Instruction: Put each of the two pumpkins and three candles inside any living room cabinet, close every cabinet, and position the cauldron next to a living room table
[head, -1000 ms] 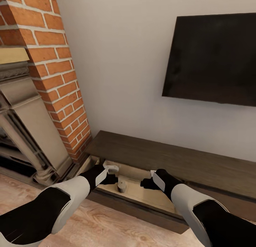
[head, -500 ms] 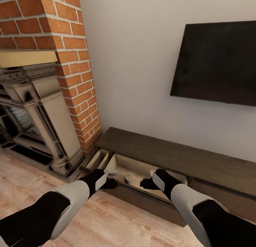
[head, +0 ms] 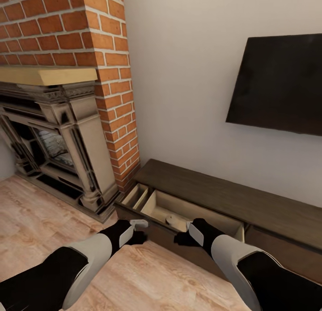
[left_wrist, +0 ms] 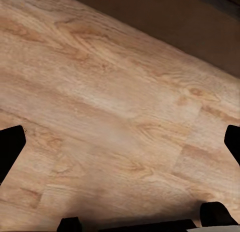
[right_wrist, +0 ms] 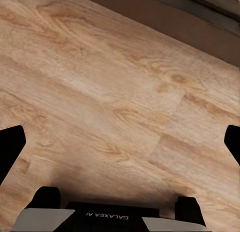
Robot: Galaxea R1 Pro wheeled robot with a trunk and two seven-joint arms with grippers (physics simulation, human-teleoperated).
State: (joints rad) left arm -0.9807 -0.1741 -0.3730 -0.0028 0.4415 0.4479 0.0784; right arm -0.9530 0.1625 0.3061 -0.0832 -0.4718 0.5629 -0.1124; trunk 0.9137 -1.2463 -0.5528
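Against the pale wall (head: 179, 100), head view: cabinet (head: 232, 199), long, low, dark brown, running off to the right. Its left end has a wide drawer (head: 197, 215) pulled open, pale inside; a narrower pale compartment (head: 136, 195) lies open just beside it on the fireplace side.

In the wide drawer: one candle (head: 171, 220), short, tan-grey, standing upright near the front wall, well left of the middle. No other contents can be made out.

Above the cabinet: a dark flat screen (head: 281, 87) mounted on the wall, well apart from the cabinet top.

To the left: a red brick column (head: 112, 78) with a pale mantel shelf (head: 44, 74), and under it a beige ornate fireplace surround (head: 67, 132). Its base stands near the cabinet's left end.

Floor (head: 147, 279): light wood planks, bare between robot and cabinet.

Left claw (head: 139, 232): held low over the floor, just in front of the drawer front, left of the candle. In the left wrist view the left claw (left_wrist: 120, 142) has fingers (left_wrist: 10, 147) spread wide at the frame edges, nothing between them, planks below.

Right claw (head: 180, 239): likewise low, just in front of the drawer front, nearer to the candle, which lies beyond and slightly left of it, behind the drawer's front wall. In the right wrist view the right claw (right_wrist: 120, 142) has fingers (right_wrist: 10, 144) spread wide, holding nothing, planks below and the dark cabinet front at the far edge.
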